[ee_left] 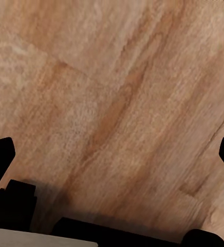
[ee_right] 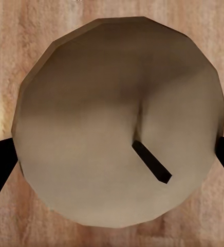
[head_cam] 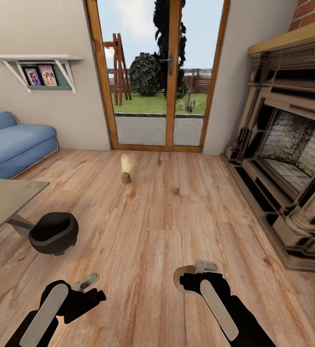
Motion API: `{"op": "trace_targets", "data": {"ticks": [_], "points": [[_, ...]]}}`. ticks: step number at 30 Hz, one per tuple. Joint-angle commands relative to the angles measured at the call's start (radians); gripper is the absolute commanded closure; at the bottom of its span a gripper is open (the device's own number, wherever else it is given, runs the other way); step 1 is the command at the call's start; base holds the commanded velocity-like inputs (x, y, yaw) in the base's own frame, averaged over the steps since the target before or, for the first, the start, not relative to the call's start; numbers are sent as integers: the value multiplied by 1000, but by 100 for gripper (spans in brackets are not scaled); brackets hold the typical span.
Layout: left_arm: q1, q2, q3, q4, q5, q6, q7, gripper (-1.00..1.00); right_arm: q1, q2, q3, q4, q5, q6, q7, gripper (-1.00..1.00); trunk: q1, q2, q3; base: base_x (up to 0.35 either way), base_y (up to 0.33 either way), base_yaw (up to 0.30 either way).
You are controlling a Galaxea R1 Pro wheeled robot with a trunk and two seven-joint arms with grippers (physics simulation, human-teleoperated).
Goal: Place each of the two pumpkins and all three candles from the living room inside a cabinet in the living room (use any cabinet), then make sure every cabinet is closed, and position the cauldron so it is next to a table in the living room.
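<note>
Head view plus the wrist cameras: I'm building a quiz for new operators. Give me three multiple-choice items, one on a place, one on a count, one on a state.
1. Where is the cauldron?
A. beside the table
B. inside the fireplace
C. on the sofa

2. How many candles are in sight?
A. none
B. two
C. four

3. What is the right pincer doing?
A. hanging open and empty
B. shut on a candle
C. holding a pumpkin

Answers:
1 A, the pot sits on the floor by the table's leg.
2 B, one stands on the floor, one is in the right pincer.
3 B, the right wrist view shows the candle top between the fingers.
</note>
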Motion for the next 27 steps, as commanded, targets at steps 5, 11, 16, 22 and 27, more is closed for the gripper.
{"op": "trace_targets", "data": {"ticks": [5, 11, 16, 22, 27], "points": [[-1, 1, -2, -1, 10, 0, 10, -100, -1, 1, 1, 0, -13, 1, -10, 100, 0, 0, 7, 118, 0, 0], [-1, 1, -2, -1, 10, 0, 10, -100, -1, 1, 1, 0, -16, 1, -10, 100, 0, 0, 8, 308, 0, 0], [-1, 1, -4, -1, 10, 0, 10, -100, -1, 1, 5, 1, -9, 1, -11, 100, 0, 0, 10, 335, 0, 26], [-1, 1, -6, -1, 9, 0, 11, -100, -1, 1, 5, 3, -8, 1, -12, 100, 0, 0, 17, 336, 0, 160], [-1, 1, -6, -1, 8, 0, 11, -100, -1, 2, 3, 3, -13, 1, -10, 100, 0, 0, 20, 338, 0, 93]]}}
